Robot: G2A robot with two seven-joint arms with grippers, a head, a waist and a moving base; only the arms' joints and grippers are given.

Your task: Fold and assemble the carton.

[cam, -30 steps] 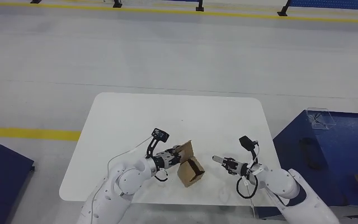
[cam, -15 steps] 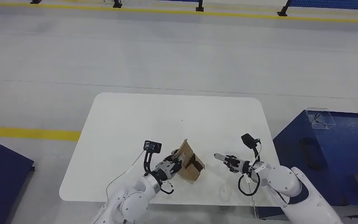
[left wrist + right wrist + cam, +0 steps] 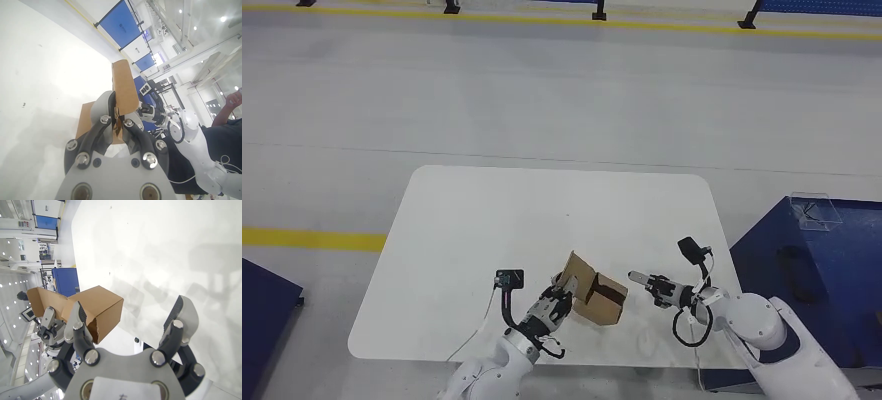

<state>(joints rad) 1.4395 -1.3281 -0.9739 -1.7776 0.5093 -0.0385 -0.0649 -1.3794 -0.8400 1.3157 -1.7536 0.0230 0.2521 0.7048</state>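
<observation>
Left wrist view: my left gripper [image 3: 116, 108] is clamped on the carton [image 3: 123, 85] flap. My right gripper [image 3: 130, 308] gapes wide, empty, carton just ahead.

White table [image 3: 542, 200], rounded corners, standing on a pale grey floor [image 3: 542, 90] that runs wide behind it. A yellow line [image 3: 312, 239] crosses the floor off to the left, and there's a second one [image 3: 492, 18] far back. A blue cabinet [image 3: 817, 270] sits just off the table's right side, with a clear stand [image 3: 814, 211] on top. Blue screens [image 3: 121, 32] on black feet line the far side. Round ceiling lights [image 3: 223, 19] glare overhead.
</observation>
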